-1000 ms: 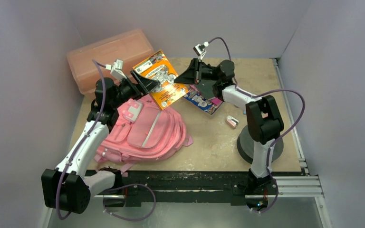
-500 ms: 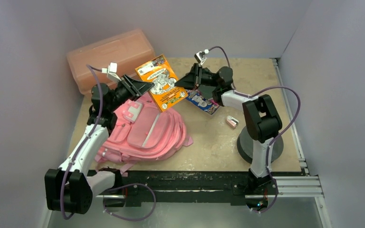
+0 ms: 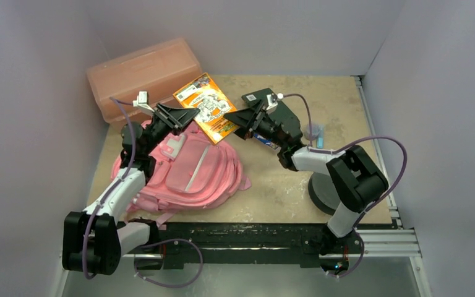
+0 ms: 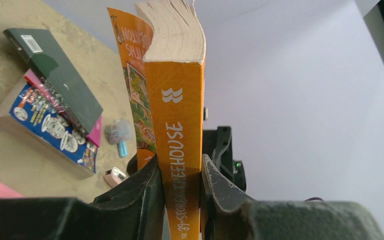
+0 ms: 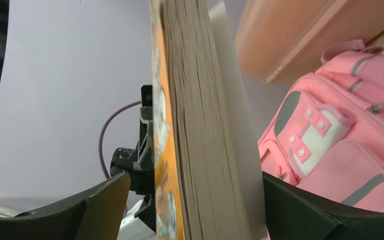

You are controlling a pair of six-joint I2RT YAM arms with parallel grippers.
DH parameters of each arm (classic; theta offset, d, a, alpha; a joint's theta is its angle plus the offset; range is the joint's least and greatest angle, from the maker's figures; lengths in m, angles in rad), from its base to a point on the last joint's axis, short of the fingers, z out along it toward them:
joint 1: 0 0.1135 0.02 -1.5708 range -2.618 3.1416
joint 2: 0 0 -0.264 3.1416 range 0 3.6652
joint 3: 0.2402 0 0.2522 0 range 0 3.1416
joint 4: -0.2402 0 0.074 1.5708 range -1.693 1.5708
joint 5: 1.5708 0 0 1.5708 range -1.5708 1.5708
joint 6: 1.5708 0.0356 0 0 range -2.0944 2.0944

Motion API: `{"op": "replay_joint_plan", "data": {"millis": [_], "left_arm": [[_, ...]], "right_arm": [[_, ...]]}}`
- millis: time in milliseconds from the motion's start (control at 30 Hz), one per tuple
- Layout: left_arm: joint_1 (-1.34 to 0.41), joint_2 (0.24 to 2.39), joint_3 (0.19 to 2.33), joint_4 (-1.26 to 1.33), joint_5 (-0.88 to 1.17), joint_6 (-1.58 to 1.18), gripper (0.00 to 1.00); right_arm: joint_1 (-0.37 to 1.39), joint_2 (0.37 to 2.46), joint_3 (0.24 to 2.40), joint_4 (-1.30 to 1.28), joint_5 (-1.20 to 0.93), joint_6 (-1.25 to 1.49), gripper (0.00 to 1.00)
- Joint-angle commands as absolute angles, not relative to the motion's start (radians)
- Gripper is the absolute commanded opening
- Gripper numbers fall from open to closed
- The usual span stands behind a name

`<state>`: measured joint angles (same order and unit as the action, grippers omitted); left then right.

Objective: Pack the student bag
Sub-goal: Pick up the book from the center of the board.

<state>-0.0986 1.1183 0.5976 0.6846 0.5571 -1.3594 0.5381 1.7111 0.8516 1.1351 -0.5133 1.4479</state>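
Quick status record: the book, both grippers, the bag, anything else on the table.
book: orange paperback, held off the table
left gripper: shut on its spine
right gripper: open, jaws either side of the page edge
student bag: lying on table, under left arm
other: salmon plastic box back left; stack of books on table

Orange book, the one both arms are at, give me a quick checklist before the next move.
1. Grip: left gripper shut on the orange book at its spine: ok.
2. Release: right gripper jaws open, gaps either side of the pages: ok.
3. Cover lying flat against the pages: not ok, it flares away.
4. Main compartment of the student bag open: cannot tell.
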Motion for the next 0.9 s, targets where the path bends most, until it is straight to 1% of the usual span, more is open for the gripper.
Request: {"op": "replay_joint_plan", "data": {"millis": [0,67,133,200,367,500,533,633,667,700,733,800,833,867], "left_arm": [[-0.109,1.168,0.613,1.024,0.499,-1.542,0.0],[-0.137,1.237,0.609,1.15,0.493,-1.616,0.0],[-0.168,1.285,0.614,1.191,0.498,-1.669,0.0],[-0.17,1.304,0.607,1.24,0.482,-1.677,0.0],[-0.186,1.211,0.609,1.058,0.486,-1.554,0.0],[-0.193,1.069,0.587,0.883,0.43,-1.44,0.0],[-0.193,1.039,0.587,0.842,0.419,-1.41,0.0],[-0.2,0.995,0.597,0.755,0.424,-1.351,0.0],[-0.205,0.986,0.589,0.751,0.421,-1.343,0.0],[-0.215,0.976,0.58,0.746,0.41,-1.332,0.0],[-0.227,0.964,0.574,0.726,0.391,-1.314,0.0],[-0.256,0.937,0.567,0.661,0.35,-1.266,0.0],[-0.271,0.926,0.56,0.643,0.324,-1.245,0.0],[-0.282,0.919,0.547,0.642,0.297,-1.233,0.0]], "right_arm": [[0.667,1.646,0.769,1.227,-0.217,1.49,0.99],[0.703,1.641,0.734,1.272,-0.148,1.536,0.99],[0.743,1.638,0.694,1.372,-0.087,1.547,0.99],[0.765,1.604,0.647,1.37,-0.026,1.547,0.99],[0.77,1.538,0.572,1.412,0.017,1.525,0.99],[0.762,1.488,0.607,1.302,0.002,1.493,0.98],[0.761,1.481,0.622,1.291,0.003,1.485,0.95],[0.761,1.464,0.646,1.271,0.002,1.497,0.82],[0.76,1.463,0.651,1.282,0.002,1.501,0.74],[0.759,1.465,0.652,1.297,0.002,1.504,0.68],[0.759,1.468,0.654,1.309,0.002,1.508,0.64],[0.76,1.483,0.663,1.331,-0.017,1.531,0.6],[0.761,1.492,0.665,1.36,-0.028,1.543,0.54],[0.76,1.502,0.665,1.4,-0.032,1.551,0.46]]}}
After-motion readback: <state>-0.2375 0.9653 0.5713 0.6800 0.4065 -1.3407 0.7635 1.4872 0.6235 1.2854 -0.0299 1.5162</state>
